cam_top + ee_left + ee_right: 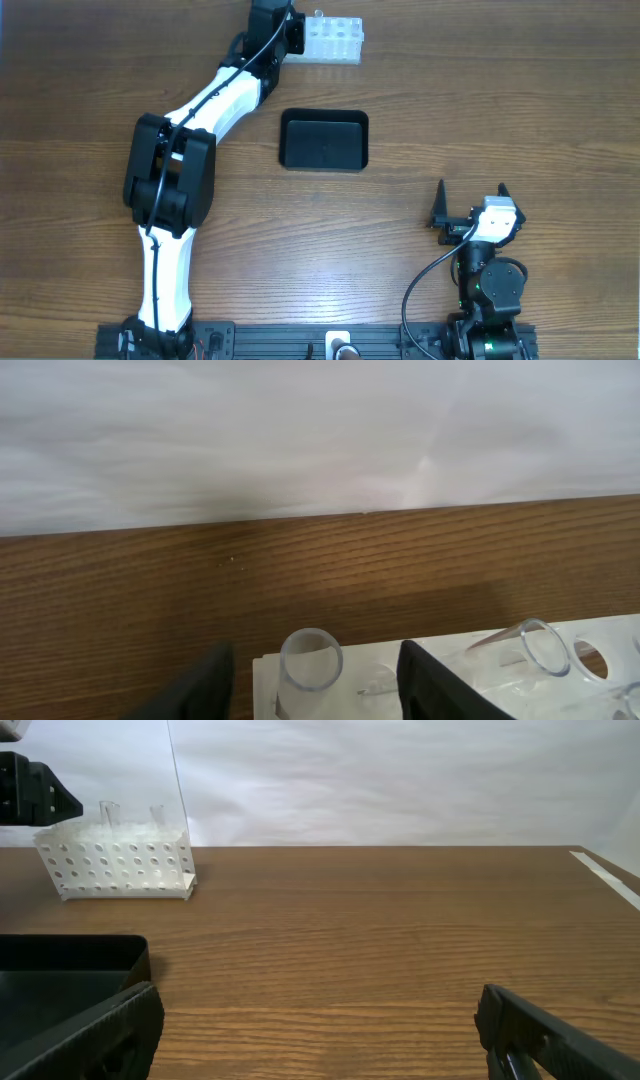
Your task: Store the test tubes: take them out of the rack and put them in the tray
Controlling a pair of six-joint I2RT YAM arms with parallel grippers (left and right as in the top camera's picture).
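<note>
A white perforated rack [335,40] stands at the far middle of the table with clear test tubes upright in it. My left gripper [298,35] is at the rack's left end. In the left wrist view it [318,695] is open, its fingers on either side of the end test tube [310,660] with gaps to both. A second tube [545,647] stands farther along the rack [450,660]. The black tray [324,140] lies in front of the rack, with nothing in it. My right gripper [470,198] rests open near the front right, holding nothing.
The right wrist view looks across bare wood to the rack [120,865], the tray's corner [70,970] and the left gripper [30,790]. A white wall stands behind the table's far edge. A strip of tape [605,875] marks the table.
</note>
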